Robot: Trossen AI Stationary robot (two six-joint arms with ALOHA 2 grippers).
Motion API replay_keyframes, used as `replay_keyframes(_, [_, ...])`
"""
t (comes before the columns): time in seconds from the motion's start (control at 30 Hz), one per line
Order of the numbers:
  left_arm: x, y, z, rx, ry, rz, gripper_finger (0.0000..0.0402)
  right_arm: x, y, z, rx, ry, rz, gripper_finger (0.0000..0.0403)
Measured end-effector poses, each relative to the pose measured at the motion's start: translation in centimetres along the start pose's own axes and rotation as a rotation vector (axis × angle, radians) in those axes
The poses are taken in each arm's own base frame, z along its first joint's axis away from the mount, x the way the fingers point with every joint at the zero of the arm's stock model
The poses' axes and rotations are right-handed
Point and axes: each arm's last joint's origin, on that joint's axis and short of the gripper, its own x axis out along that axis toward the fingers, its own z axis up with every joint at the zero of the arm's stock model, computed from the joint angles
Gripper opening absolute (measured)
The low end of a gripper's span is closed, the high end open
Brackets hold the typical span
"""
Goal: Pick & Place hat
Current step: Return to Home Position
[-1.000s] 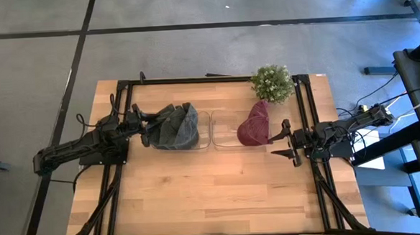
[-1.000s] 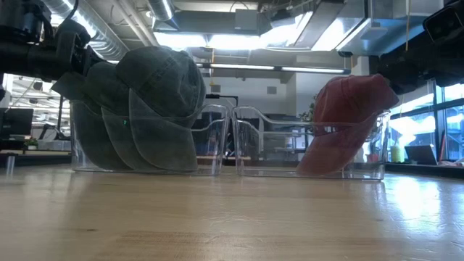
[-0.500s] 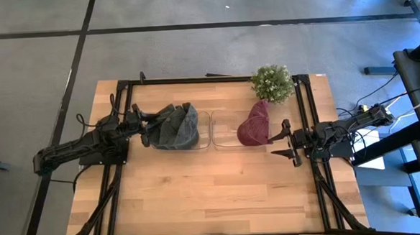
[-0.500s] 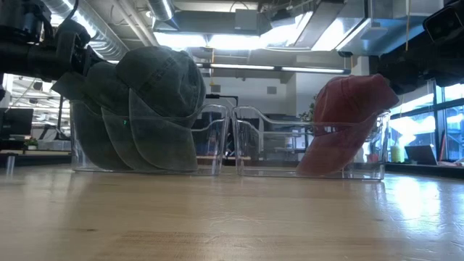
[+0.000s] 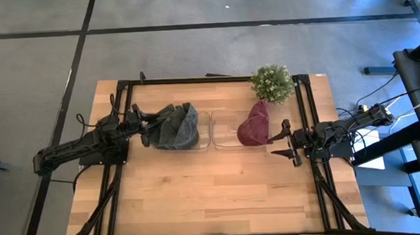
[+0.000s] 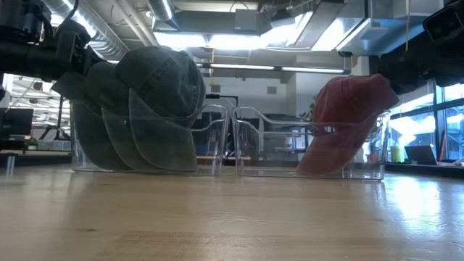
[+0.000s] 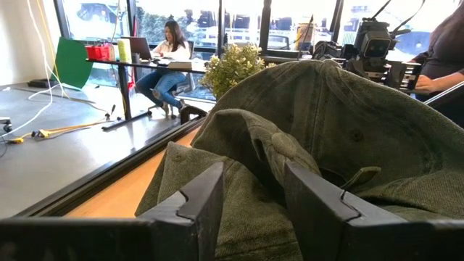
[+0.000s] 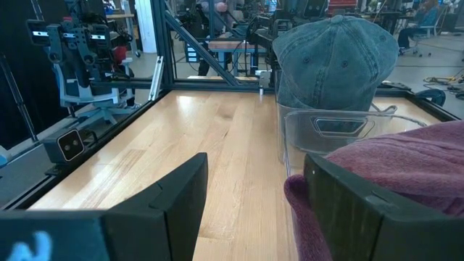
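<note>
Several grey-green hats [image 5: 176,126] [image 6: 159,87] sit stacked in the left clear bin [image 6: 210,145], crowns rising above its rim. A maroon hat [image 5: 254,126] [image 6: 348,116] leans in the right clear bin [image 6: 275,145], its crown above the wall. My left gripper [image 5: 147,128] [image 7: 254,196] is at the left side of the green stack, part open with cloth between its fingers. My right gripper [image 5: 282,139] [image 8: 254,188] is open and hovers just right of the maroon hat [image 8: 391,167], one finger against its edge. My left gripper has its two fingers apart at a raised fold of the top green hat [image 7: 255,156], at the hat's left edge. The fingers come in level from the table's left side. How many layers lie between them cannot be told. The hat rests on the stack in the bin.
A potted plant [image 5: 271,83] stands at the far edge behind the right bin. The two bins stand side by side mid-table. Bare wood spreads across the near half of the table [image 5: 214,189]. Black frame rails run along both sides.
</note>
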Motion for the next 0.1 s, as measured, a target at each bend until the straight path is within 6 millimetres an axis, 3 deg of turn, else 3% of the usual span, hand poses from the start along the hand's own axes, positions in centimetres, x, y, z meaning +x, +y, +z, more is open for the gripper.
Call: replay_keyframes(0.1, [0.00,0.00,0.00,0.000,0.000,0.000,0.0139,0.00,0.00,0.00,0.002,0.000,0.000,0.0228])
